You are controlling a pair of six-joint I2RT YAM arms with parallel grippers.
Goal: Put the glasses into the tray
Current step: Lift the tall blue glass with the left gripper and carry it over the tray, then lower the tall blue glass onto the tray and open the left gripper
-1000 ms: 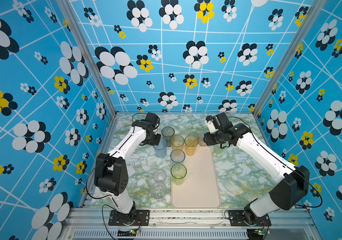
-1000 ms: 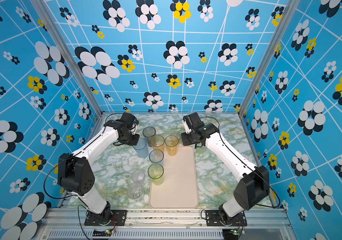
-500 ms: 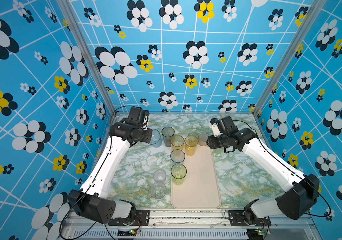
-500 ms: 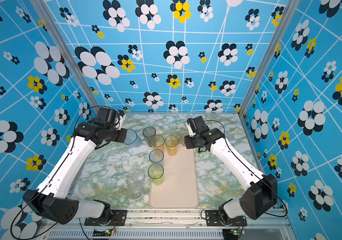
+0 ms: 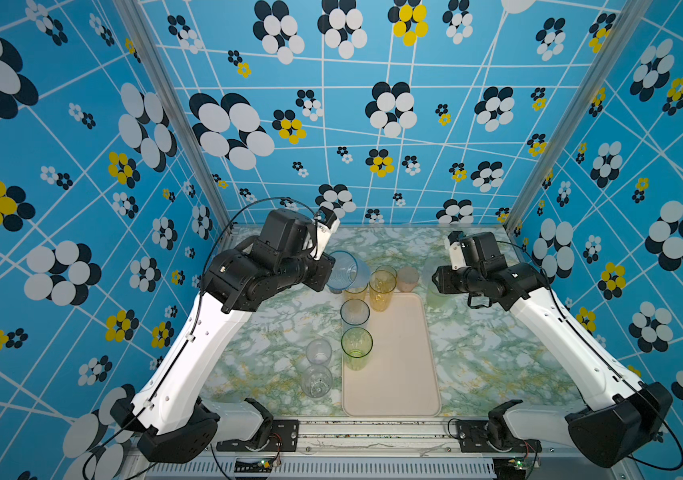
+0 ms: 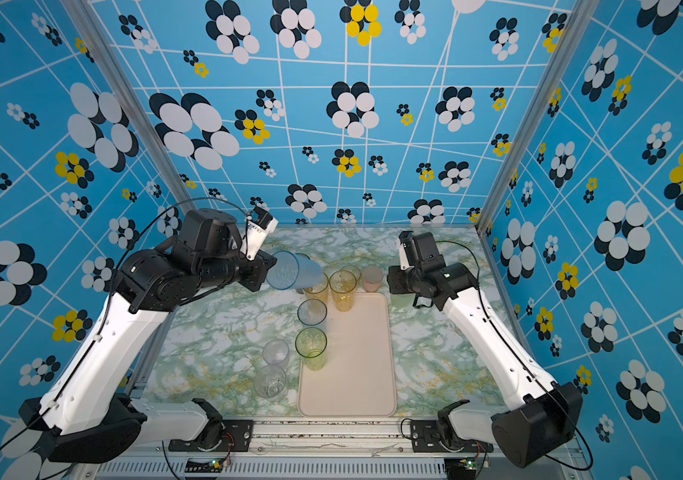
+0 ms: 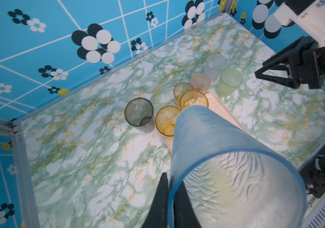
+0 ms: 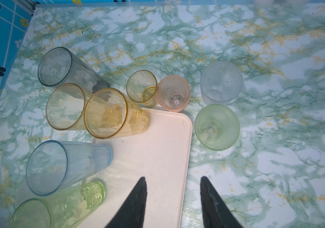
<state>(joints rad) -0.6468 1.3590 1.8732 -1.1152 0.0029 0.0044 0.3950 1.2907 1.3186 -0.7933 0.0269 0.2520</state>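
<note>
I have the blue glass lifted and tipped on its side above the amber glasses at the tray's far left corner; left gripper pinches its rim, one finger inside, one outside; right gripper hangs over the tray's far right corner, fingers apart, empty.

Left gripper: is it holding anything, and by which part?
Yes: the blue glass, its rim pinched between the fingers, one inside, one outside.
</note>
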